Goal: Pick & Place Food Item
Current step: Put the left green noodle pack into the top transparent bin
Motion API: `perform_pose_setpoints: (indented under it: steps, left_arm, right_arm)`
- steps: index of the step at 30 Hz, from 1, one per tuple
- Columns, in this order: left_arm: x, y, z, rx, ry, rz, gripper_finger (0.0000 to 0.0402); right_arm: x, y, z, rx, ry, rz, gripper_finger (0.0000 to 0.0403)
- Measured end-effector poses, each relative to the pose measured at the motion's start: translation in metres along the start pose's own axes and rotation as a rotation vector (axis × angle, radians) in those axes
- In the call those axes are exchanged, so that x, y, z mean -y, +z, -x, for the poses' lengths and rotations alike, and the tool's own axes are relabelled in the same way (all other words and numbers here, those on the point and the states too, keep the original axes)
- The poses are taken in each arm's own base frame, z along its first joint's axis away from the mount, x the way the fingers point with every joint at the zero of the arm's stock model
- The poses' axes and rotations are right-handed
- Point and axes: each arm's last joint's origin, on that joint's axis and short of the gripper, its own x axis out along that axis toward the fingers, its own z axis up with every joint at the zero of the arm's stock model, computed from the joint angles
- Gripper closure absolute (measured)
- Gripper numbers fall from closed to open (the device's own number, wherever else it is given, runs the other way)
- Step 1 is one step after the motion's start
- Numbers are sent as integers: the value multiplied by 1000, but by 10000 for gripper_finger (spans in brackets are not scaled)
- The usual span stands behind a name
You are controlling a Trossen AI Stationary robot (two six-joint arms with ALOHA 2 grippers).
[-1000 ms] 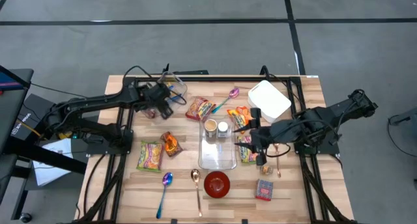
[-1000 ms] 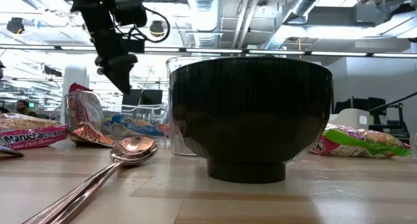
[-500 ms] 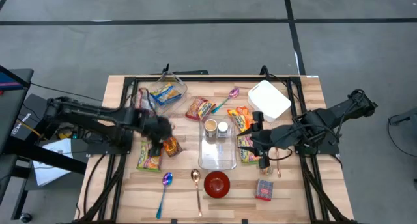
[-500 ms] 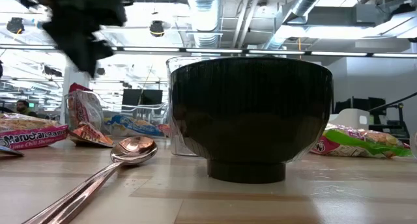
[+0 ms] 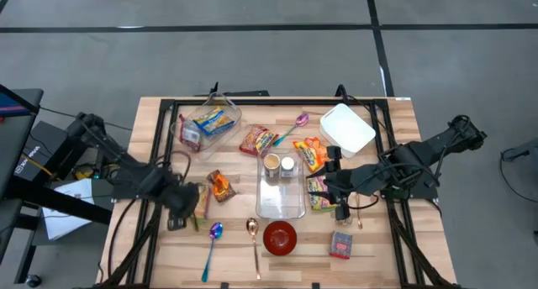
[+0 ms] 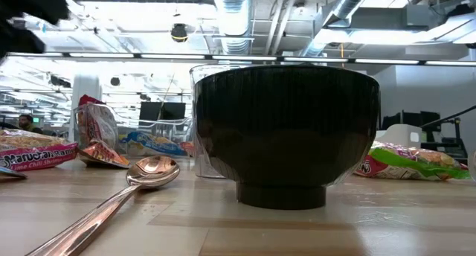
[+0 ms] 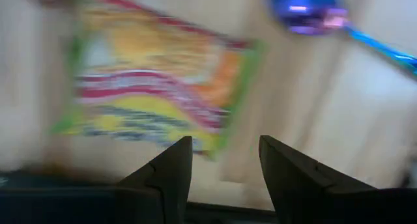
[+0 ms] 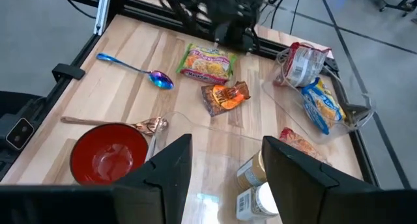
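A green-edged noodle packet [image 7: 156,87] lies flat on the table near the left front. In the high view it [image 5: 199,203] is partly covered by my left gripper [image 5: 178,212]. That gripper [image 7: 221,159] hovers over the packet's near edge, open and empty. A small orange packet [image 5: 220,186] lies beside it. My right gripper [image 5: 328,181] is open and empty over the packets right of the clear tray [image 5: 280,197]. It also shows in the right wrist view [image 8: 221,165].
A clear bin [image 5: 210,123] at the far left holds packets. Two jars [image 5: 279,163] stand in the clear tray. A red bowl [image 5: 280,237], a copper spoon [image 5: 253,239] and a blue spoon [image 5: 212,243] lie near the front edge. A white lidded box [image 5: 346,128] stands far right.
My left gripper has swung from the clear bin at the far left toward the table's near edge and down, ending over the green noodle packet. My right gripper has kept still.
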Motion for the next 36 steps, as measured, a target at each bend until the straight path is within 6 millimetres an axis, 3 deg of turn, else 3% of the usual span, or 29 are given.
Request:
perform_pose_setpoints:
  steps: [4, 8, 18, 23, 29, 36]
  left_arm:
    - [26, -11, -2, 71, -86, -62, 231]
    - [43, -22, -13, 127, -17, -103, 236]
    - [73, -37, -79, 148, 254, -237, 231]
    - [76, -40, -98, 139, 338, -264, 238]
    - [76, -40, -100, 150, 354, -254, 252]
    - [73, -37, -78, 237, 292, -234, 261]
  right_arm:
    - [0, 0, 0, -2, 0, -3, 223]
    - [0, 0, 0, -3, 0, -6, 223]
    - [-8, -1, 4, 0, 22, -5, 223]
    - [-12, -1, 6, 6, 12, -2, 223]
    - [-12, -1, 6, 6, 10, -16, 223]
    - [-12, -1, 6, 6, 9, -17, 223]
